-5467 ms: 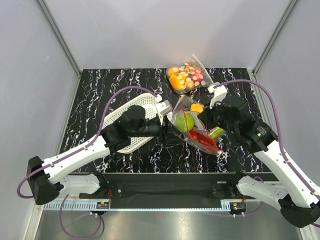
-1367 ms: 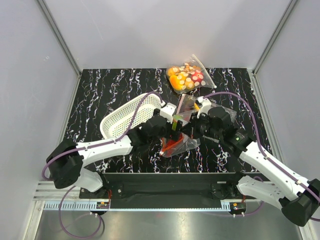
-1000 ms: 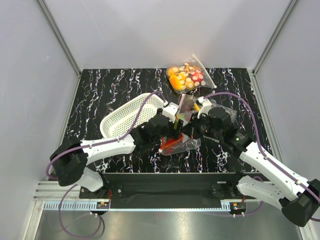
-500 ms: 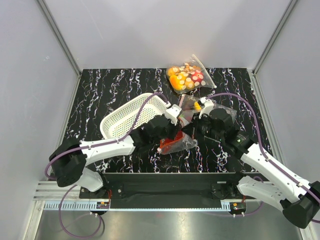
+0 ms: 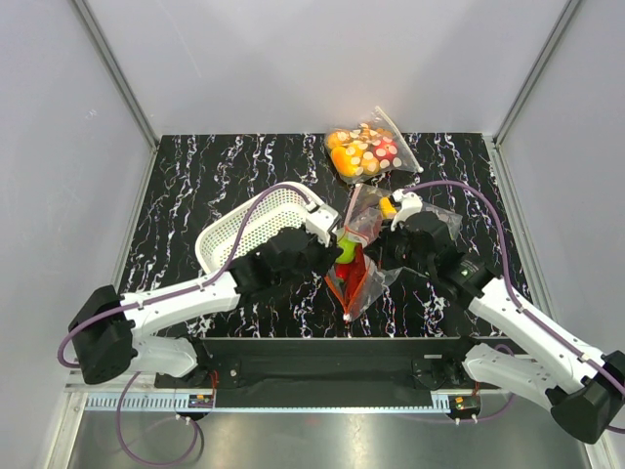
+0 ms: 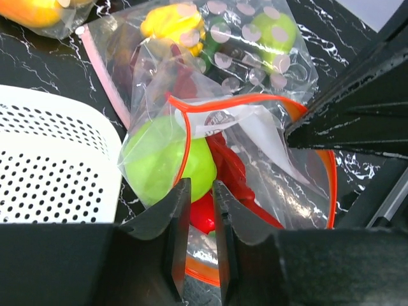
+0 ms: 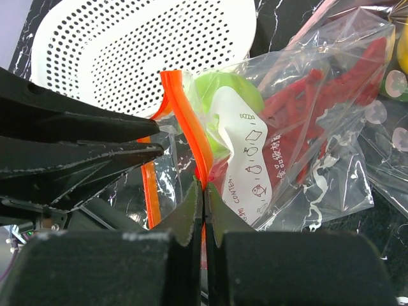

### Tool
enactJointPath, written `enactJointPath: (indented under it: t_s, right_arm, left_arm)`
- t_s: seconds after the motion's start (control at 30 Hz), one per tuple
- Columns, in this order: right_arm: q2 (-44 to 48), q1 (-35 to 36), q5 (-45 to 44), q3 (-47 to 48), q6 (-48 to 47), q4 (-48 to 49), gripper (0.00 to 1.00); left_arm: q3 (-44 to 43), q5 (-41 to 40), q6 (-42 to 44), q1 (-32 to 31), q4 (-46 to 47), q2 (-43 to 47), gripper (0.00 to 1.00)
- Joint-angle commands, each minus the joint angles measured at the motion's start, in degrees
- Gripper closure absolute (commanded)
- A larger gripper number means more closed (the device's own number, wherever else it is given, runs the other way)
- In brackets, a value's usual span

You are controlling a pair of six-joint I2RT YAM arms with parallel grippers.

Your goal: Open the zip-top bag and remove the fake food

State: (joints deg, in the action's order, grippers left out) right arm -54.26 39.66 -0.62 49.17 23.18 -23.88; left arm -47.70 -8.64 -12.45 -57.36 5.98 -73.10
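The zip-top bag (image 5: pixel 363 285) hangs between my two grippers, its orange-red mouth pulled open (image 6: pixel 319 172). My right gripper (image 7: pixel 203 186) is shut on one side of the zip strip (image 7: pixel 188 121) and shows in the top view (image 5: pixel 384 246). My left gripper (image 6: pixel 201 186) pokes over the other rim into the mouth. Its jaws stand narrowly apart with the small red chili pepper (image 6: pixel 203 215) beyond them. The green apple (image 6: pixel 153 162) lies just past the fingertips and shows in the top view (image 5: pixel 345 250). The red lobster (image 7: pixel 312 95) lies deeper in the bag.
A white perforated basket (image 5: pixel 239 234) sits tilted just left of the left gripper. One polka-dotted bag of fruit (image 5: pixel 366 151) lies at the back edge. A second dotted bag (image 6: pixel 242 44) lies right behind the zip-top bag, under the right arm.
My left arm has drawn back to the left. The bag, bunched between the grippers before, now stretches toward the near edge, with the apple showing at its mouth. The right gripper keeps its hold.
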Motion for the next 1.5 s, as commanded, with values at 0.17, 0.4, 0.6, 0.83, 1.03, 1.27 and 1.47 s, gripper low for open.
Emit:
enactJointPath:
  t_s: [0.17,0.4,0.6,0.83,1.03,1.27,1.47]
  right_arm:
    - [0.3,0.42,0.53,2.07,0.37,2.08,1.0]
    - [-1.55,0.42,5.54,0.76,2.04,5.24,1.0]
    - [-1.46,0.42,4.49,0.4,1.96,5.34,1.0]
    - [-2.07,0.42,4.75,-0.56,2.13,6.39,1.0]
    - [-2.52,0.42,4.84,-0.74,2.22,6.56,1.0]
    - [-1.55,0.42,3.7,-0.74,1.87,5.77,1.0]
    - [-1.99,0.42,3.87,-0.91,1.96,6.48,1.0]
  left_arm:
    - [-0.02,2.93,-2.48,-0.03,2.8,-0.46,0.61]
    - [-0.63,3.55,-3.81,-0.38,3.17,-3.01,0.5]
    - [-2.57,5.04,-6.53,-0.91,-1.49,-6.62,0.41]
    - [-1.52,4.6,-11.19,-1.44,-5.01,-5.12,0.26]
    - [-1.69,7.06,-13.92,-1.44,-4.74,-7.48,0.22]
    - [-2.57,11.45,-16.81,-1.44,-5.8,-11.18,0.21]
    - [-0.73,14.35,-18.57,-1.44,-2.47,-11.89,0.42]
